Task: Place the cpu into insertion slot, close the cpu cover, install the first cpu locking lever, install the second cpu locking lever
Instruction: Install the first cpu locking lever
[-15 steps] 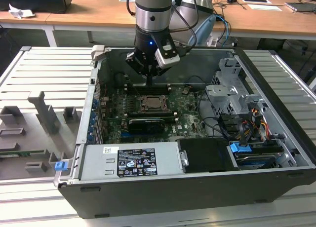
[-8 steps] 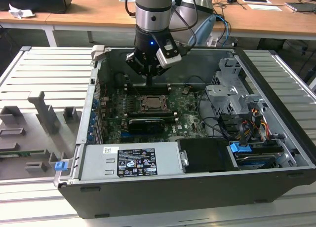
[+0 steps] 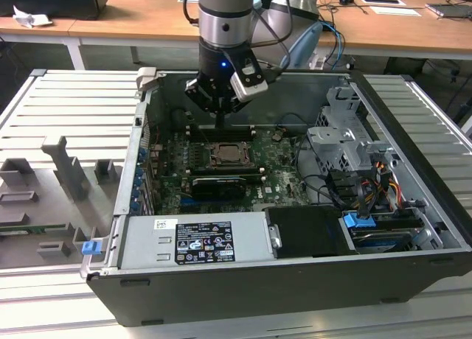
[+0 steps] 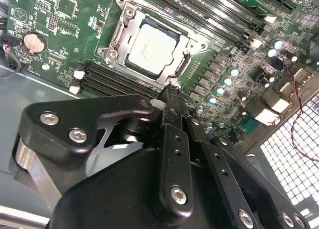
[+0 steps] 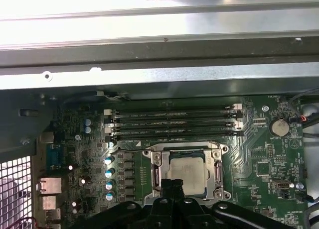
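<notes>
Exterior view: we find the gripper (image 3: 221,122) low over the slot (image 3: 226,156). The label (image 3: 203,242) carries print too small to read.

Second wrist view: the fingers (image 4: 172,114) are pinched together on nothing, with their tips at the edge of the cover (image 4: 115,40). The cpu (image 4: 151,47) lies seated in the slot.

First wrist view: the cpu (image 5: 187,170) sits just beyond the tips. In our judgement, a slip would score the board (image 5: 264,159).

The case (image 3: 221,291) lies open on top, so the way straight down to the slot (image 3: 225,156) is free, and the gripper (image 3: 221,121) hangs there with fingers (image 4: 172,109) together. Memory slots (image 5: 172,122) hem the slot on both sides, with a black card (image 3: 217,186) beyond one row; the drive cage (image 3: 339,144) and cables (image 3: 369,188) crowd the exterior view's right.
</notes>
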Robot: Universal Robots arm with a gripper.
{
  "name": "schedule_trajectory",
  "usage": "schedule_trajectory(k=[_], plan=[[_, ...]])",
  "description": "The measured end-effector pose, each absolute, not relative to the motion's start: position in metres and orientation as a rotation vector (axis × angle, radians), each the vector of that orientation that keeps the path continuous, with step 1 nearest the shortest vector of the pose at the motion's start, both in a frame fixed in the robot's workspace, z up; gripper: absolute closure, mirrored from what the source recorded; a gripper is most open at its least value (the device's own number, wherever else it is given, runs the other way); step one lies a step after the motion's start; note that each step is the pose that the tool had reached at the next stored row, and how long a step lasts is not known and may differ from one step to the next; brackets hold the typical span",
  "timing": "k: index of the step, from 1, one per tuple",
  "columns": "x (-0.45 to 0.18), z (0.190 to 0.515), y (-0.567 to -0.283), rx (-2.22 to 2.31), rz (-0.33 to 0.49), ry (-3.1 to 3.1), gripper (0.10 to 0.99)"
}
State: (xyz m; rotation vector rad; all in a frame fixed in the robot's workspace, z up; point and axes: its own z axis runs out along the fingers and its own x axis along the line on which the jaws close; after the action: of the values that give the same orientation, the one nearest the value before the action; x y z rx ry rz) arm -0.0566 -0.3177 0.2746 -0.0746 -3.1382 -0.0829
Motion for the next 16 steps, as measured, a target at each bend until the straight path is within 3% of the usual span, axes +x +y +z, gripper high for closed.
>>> schedule_trajectory(k=[16], plan=[[-0.074, 0.271, -0.318, -0.013, -0.085, -3.143, 0.98]])
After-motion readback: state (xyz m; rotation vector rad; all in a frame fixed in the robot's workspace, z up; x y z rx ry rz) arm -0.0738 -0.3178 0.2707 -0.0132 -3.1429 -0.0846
